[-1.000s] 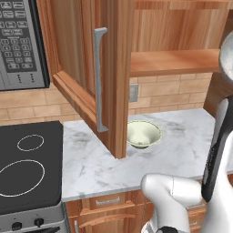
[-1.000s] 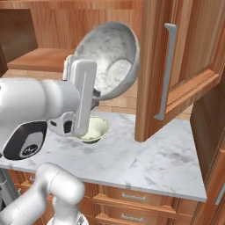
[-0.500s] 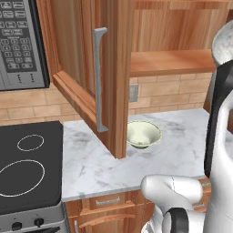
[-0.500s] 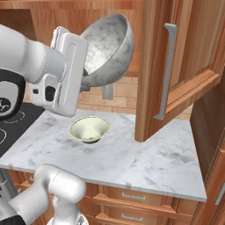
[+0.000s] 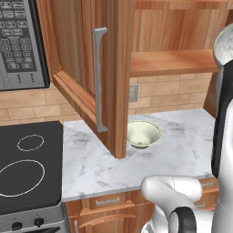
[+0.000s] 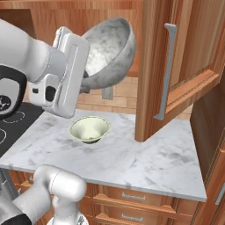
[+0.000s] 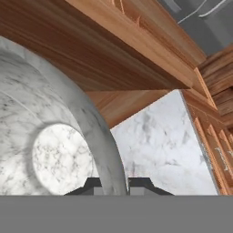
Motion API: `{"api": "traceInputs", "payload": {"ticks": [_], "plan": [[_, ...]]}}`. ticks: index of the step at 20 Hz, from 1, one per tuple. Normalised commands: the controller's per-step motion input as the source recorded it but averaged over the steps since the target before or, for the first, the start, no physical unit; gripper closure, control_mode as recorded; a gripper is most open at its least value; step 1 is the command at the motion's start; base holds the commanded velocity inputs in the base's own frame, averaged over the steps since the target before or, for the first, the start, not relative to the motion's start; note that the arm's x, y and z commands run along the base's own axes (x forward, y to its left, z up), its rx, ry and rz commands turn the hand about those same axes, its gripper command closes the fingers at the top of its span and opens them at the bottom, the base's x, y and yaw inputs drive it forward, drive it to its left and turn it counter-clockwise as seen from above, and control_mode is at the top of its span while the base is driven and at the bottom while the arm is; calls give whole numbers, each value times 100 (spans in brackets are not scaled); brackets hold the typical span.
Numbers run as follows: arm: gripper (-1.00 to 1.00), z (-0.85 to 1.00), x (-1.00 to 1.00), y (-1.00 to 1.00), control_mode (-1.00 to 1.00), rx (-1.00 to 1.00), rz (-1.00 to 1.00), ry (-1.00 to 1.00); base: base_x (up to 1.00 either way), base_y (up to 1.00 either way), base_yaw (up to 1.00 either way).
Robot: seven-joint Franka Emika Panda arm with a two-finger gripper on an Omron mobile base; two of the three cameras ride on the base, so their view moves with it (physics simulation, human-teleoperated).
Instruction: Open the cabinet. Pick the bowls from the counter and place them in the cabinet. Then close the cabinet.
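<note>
My jaws are pinched on the rim of the grey-white speckled bowl (image 6: 107, 52), one fingertip on each side of its wall, holding it tilted on edge in front of the open cabinet (image 6: 176, 66). Below the jaws, the cream-green bowl (image 6: 89, 129) sits upright on the marble surface (image 6: 145, 162), near the open door's lower corner.

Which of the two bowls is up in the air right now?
The grey-white speckled bowl: the gripper holds it by its rim, tilted, in front of the open cabinet. The pale green bowl sits upright on the counter.
</note>
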Motion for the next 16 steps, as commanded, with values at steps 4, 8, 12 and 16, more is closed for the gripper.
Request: {"api": "traceInputs", "payload": {"ticks": [4,8,12,16], "plan": [[100,-33,0,0,-100,11,0,-7,0,0,0],[100,-1,9,0,-100,5,3,-4,0,0,0],[100,0,28,0,-100,0,6,0,0,0,0],[100,0,47,0,-100,1,7,2,0,0,0]]}}
